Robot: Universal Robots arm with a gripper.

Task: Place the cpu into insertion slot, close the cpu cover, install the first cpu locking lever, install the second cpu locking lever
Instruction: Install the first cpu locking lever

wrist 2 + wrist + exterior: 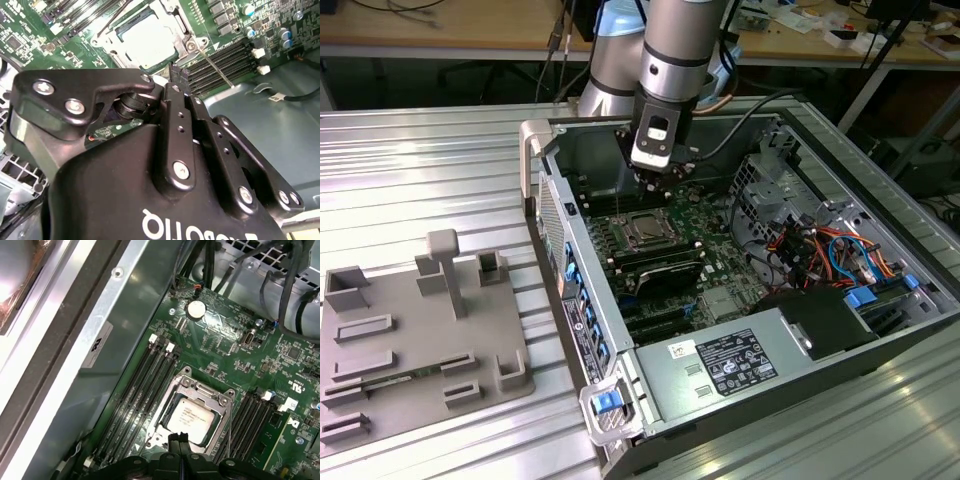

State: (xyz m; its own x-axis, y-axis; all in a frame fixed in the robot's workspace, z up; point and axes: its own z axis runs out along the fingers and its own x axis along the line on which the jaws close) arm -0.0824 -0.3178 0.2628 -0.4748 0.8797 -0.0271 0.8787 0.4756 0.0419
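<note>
Squarely seated, pale silver cpu point(194, 416), metal-framed

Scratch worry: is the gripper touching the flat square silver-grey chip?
Cannot tell: the first wrist view has the gripper overlapping the silver-grey chip, hiding any gap.

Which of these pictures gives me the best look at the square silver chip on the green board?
The first wrist view: the chip lies nearly face-on in its metal frame, almost whole. In the second wrist view the chip is glare-white and slanted. The exterior view shows it small beneath the gripper.
</note>
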